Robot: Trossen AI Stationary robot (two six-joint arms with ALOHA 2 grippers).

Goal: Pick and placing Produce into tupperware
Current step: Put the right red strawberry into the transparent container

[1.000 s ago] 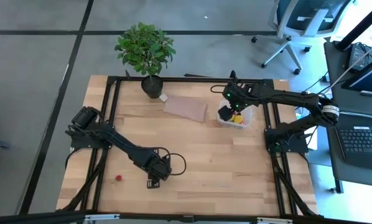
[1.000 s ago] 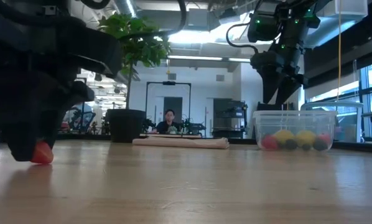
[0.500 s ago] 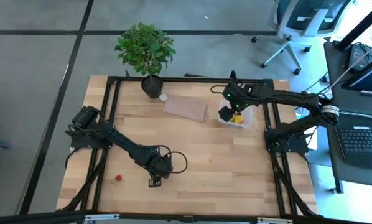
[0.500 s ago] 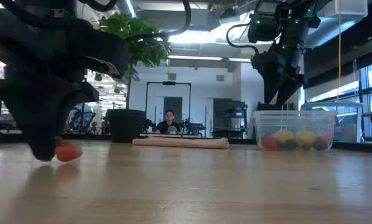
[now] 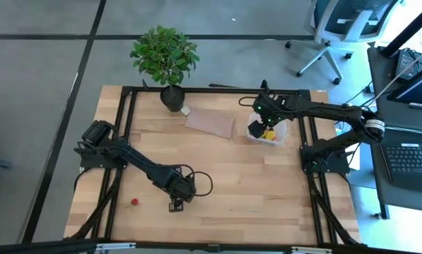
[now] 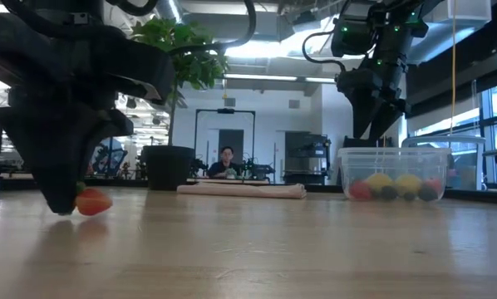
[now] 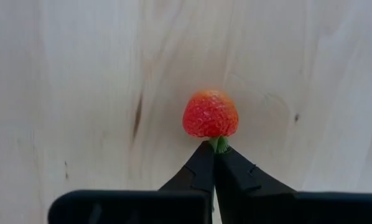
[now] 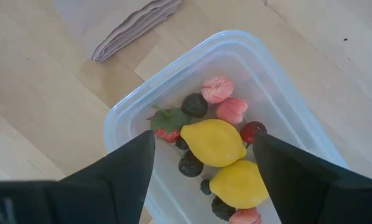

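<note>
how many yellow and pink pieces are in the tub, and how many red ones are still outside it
yellow lemons in the tub: 2
pink berries: 3
red outside: 2, a loose red piece and a strawberry pinched by the left end effector
total: 7

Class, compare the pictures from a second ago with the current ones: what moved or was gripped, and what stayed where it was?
The left gripper shifted slightly toward the table's middle. It is shut on the green stem of a strawberry, which now shows beside it in the low view. The right gripper stayed open above the tupperware, whose fruit did not move. The loose red berry, plant and brown sheet stayed put.
</note>
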